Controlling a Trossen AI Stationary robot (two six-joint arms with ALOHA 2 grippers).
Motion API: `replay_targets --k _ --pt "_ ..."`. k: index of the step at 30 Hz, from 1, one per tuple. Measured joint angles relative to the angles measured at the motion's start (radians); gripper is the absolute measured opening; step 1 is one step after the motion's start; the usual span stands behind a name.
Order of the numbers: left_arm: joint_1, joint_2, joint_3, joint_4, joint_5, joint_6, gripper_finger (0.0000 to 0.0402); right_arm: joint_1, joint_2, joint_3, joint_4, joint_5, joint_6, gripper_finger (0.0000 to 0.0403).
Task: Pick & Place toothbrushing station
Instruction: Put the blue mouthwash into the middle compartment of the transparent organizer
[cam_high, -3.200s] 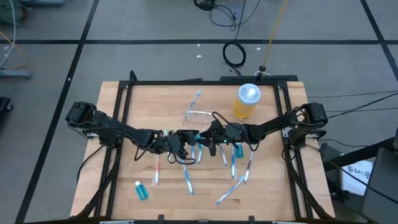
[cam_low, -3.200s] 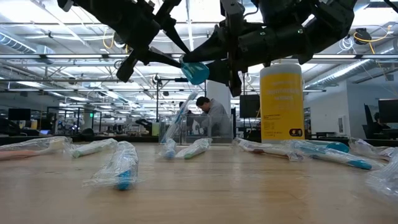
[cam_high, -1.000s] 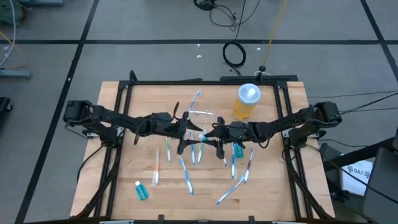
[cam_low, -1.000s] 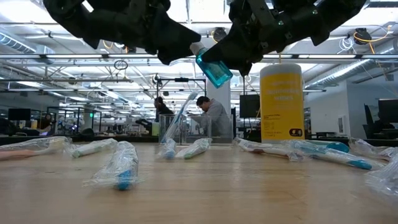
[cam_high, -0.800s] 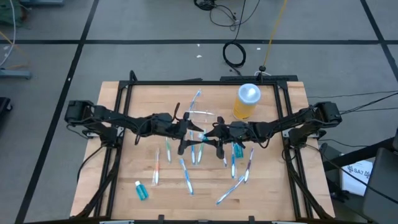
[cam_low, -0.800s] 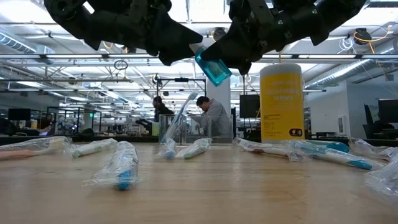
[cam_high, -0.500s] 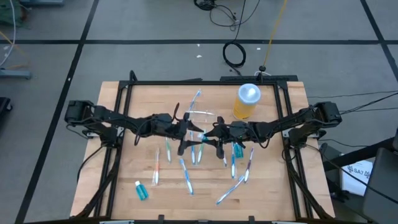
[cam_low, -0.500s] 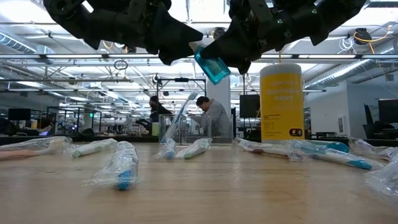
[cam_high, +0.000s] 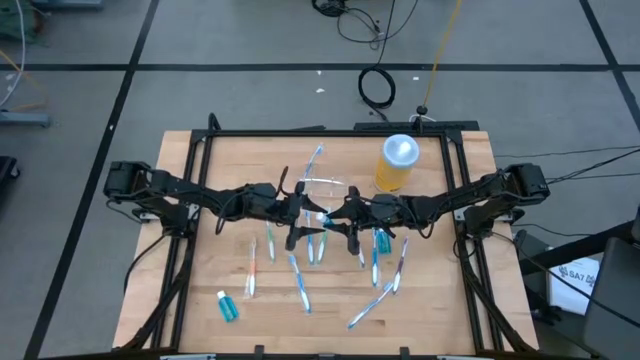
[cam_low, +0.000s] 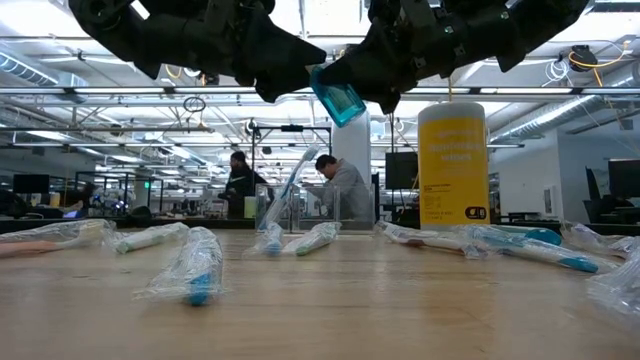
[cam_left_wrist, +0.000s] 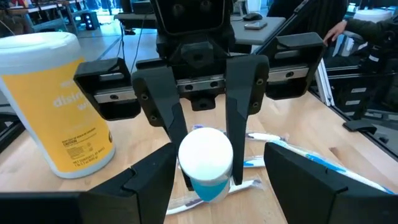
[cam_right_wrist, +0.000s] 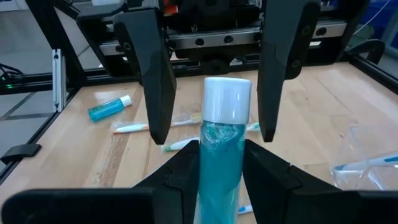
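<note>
My right gripper (cam_high: 338, 213) is above the middle of the table, shut on a small teal bottle (cam_right_wrist: 221, 168) with a white cap (cam_left_wrist: 205, 151). Facing it from the table's left, my left gripper (cam_high: 305, 213) is open. Its fingers (cam_right_wrist: 155, 87) stand on either side of the cap without touching it. The toothbrushing station (cam_high: 325, 187), a see-through holder, stands on the table just beyond both grippers with a toothbrush (cam_low: 290, 185) leaning in it. It also shows in the right wrist view (cam_right_wrist: 373, 155). My right gripper pinches the bottle's teal body (cam_right_wrist: 219, 146) between its two fingers, which lie along the bottle. The fingers come about level from the table's right. The white cap sticks out past the fingertips toward the left gripper. The bottle (cam_low: 337, 100) hangs tilted, lifted clear of the table.
A yellow jar with a white lid (cam_high: 397, 163) stands at the far right. Several wrapped toothbrushes (cam_high: 300, 285) lie scattered across the wooden table's near half, and a second small blue bottle (cam_high: 227, 305) lies near left. People stand in the room behind (cam_low: 340, 190).
My right gripper has carried the bottle slightly up and to the right, the bottle tipping a little on the way. My left gripper has opened partway and moved slightly up and across.
</note>
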Motion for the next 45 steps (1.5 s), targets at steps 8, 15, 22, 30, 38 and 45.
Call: replay_targets --k 8,15,22,30,38,45 --pt "-0.008 0.000 0.000 0.022 -0.004 0.002 0.0193 0.000 0.000 0.000 0.000 -0.002 -0.015 0.0102" --pt "-0.008 0.000 0.000 0.023 -0.026 -0.003 0.0128 0.001 0.000 0.000 0.000 -0.003 -0.016 0.0102" --pt "-0.009 0.000 0.000 0.014 -0.049 -0.008 0.0107 0.000 0.000 0.000 -0.006 0.001 -0.019 0.0103" --pt "-0.008 0.000 0.000 -0.029 -0.052 0.000 0.0109 0.000 0.000 -0.020 -0.007 0.005 0.010 0.0146" --pt "-0.015 0.000 0.000 -0.067 -0.123 -0.008 0.0104 0.000 -0.060 -0.024 -0.124 0.005 0.036 0.0198" --pt "-0.030 0.000 0.039 -0.169 -0.238 0.009 0.0114 0.029 -0.202 -0.024 -0.474 0.004 0.150 0.0199"
